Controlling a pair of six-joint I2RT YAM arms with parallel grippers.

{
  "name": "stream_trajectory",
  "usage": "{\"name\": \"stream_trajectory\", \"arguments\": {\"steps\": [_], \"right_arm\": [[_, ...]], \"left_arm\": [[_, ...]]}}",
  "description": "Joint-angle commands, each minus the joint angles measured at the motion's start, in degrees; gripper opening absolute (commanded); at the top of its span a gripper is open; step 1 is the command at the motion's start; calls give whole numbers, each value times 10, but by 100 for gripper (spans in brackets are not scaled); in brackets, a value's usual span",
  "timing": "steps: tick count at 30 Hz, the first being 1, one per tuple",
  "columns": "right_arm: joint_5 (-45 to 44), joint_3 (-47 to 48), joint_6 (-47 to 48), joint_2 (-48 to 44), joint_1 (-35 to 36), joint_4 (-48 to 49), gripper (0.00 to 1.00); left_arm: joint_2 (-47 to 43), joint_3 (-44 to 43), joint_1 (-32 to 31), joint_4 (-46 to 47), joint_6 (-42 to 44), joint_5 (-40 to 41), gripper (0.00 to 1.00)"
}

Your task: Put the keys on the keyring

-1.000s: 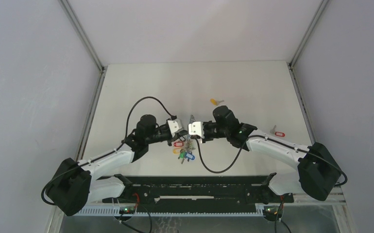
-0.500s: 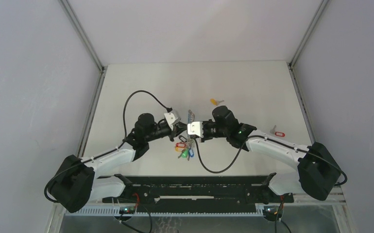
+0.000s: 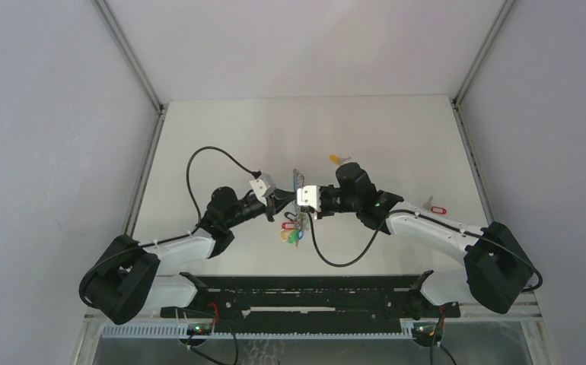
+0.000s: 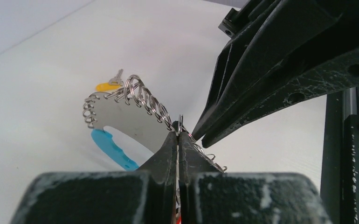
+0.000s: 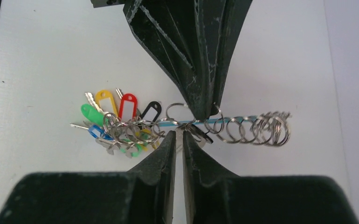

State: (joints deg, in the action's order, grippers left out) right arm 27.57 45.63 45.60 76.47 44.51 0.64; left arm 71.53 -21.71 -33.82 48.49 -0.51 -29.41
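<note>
The keyring (image 5: 243, 128), a row of metal rings on a light-blue band (image 4: 112, 148) with several coloured tags (image 5: 121, 123), hangs between both grippers over the table's middle (image 3: 291, 228). My left gripper (image 4: 178, 133) is shut on one of its rings, and its fingers (image 5: 201, 70) come down from above in the right wrist view. My right gripper (image 5: 178, 134) sits just below the band, shut but for a thin slit with nothing seen in it. A dark piece (image 5: 200, 135) hangs beside its tip. Two loose keys lie on the table: a yellow-tagged one (image 3: 338, 160) (image 4: 107, 87) and a red-tagged one (image 3: 436, 208).
The white table (image 3: 221, 129) ends at grey walls on the left, right and back. A black rail (image 3: 297, 293) runs along the near edge between the arm bases. Each arm trails a black cable (image 3: 199, 163) over the table.
My left arm has swung its wrist up and back, shifting the keyring slightly away from the bases. The right jaws have parted by a hair.
</note>
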Motion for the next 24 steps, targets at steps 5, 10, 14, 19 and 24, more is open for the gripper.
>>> {"name": "stream_trajectory", "arguments": {"steps": [5,10,14,19,24], "right_arm": [[119,-18,-67,-53,-55,35,18],[153,-17,-95,-55,-81,51,19],[208,-17,-110,-61,-110,69,19],[272,-18,-112,-45,-139,89,27],[313,-16,-113,-20,-153,103,31]], "left_arm": [[16,21,4,167,-10,-7,0],[22,32,5,199,-5,-27,0],[19,38,5,212,2,-40,0],[23,46,6,245,-5,-55,0],[28,48,7,266,-12,-68,0]]}}
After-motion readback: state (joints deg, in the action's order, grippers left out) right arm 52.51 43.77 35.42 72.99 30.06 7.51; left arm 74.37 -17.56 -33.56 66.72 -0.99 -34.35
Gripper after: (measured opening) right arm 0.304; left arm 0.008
